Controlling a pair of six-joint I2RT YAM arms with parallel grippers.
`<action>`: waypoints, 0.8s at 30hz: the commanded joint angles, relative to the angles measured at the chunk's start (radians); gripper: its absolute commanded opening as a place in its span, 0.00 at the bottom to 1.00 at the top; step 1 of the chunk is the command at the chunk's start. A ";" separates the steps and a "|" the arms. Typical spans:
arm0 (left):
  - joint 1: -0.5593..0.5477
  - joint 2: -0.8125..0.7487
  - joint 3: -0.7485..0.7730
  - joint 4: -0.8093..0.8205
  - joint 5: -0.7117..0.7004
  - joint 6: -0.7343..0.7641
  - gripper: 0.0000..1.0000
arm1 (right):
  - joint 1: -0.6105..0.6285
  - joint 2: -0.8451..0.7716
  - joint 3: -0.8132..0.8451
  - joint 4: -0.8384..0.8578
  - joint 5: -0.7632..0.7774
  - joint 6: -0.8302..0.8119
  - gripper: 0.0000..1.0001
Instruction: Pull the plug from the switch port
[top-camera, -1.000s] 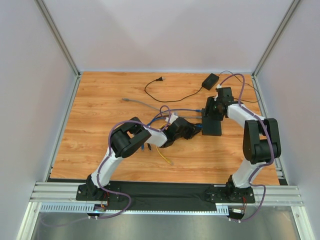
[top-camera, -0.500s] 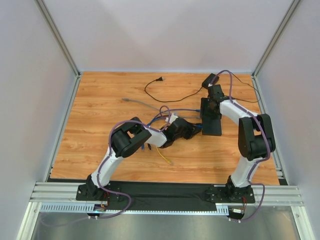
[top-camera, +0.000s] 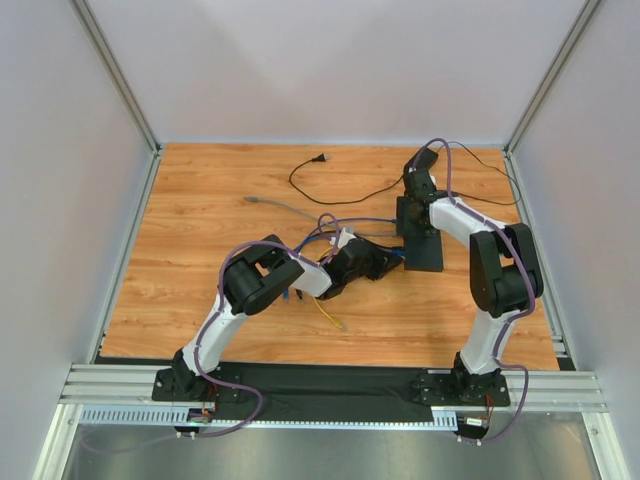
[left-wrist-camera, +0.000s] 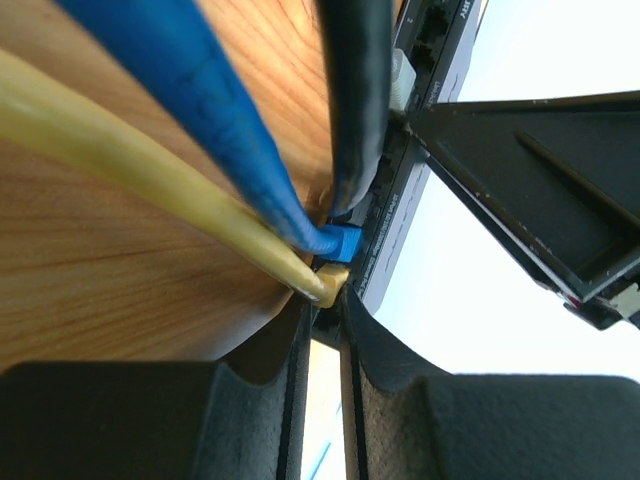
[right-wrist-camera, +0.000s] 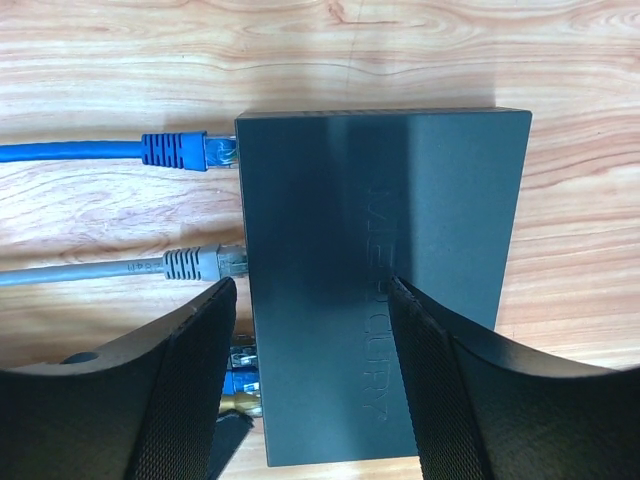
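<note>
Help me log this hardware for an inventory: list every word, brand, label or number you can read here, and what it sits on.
"MERCURY": embossed on top of the flat black rectangular switch, running sideways in the right wrist view.
Small white print on the switch's port edge, left wrist view: too blurred to read.
Marking on the grey cable's plug boot: too small to read.

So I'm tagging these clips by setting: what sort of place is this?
Probably a lab test cell, not a home or office: plain white panels on aluminium posts box in a wood-grain table, left arm and right arm are bolted at its near edge, and a switch lies cabled on it.
</note>
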 joint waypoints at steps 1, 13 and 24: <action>0.019 0.028 -0.050 -0.058 -0.027 0.014 0.19 | -0.020 0.050 -0.048 -0.118 0.083 0.019 0.65; 0.028 -0.006 -0.096 -0.019 -0.022 0.026 0.19 | -0.017 0.066 -0.013 -0.157 0.142 0.071 0.65; 0.013 -0.233 -0.205 -0.177 0.007 0.265 0.17 | -0.024 -0.112 -0.092 -0.008 -0.044 0.062 0.66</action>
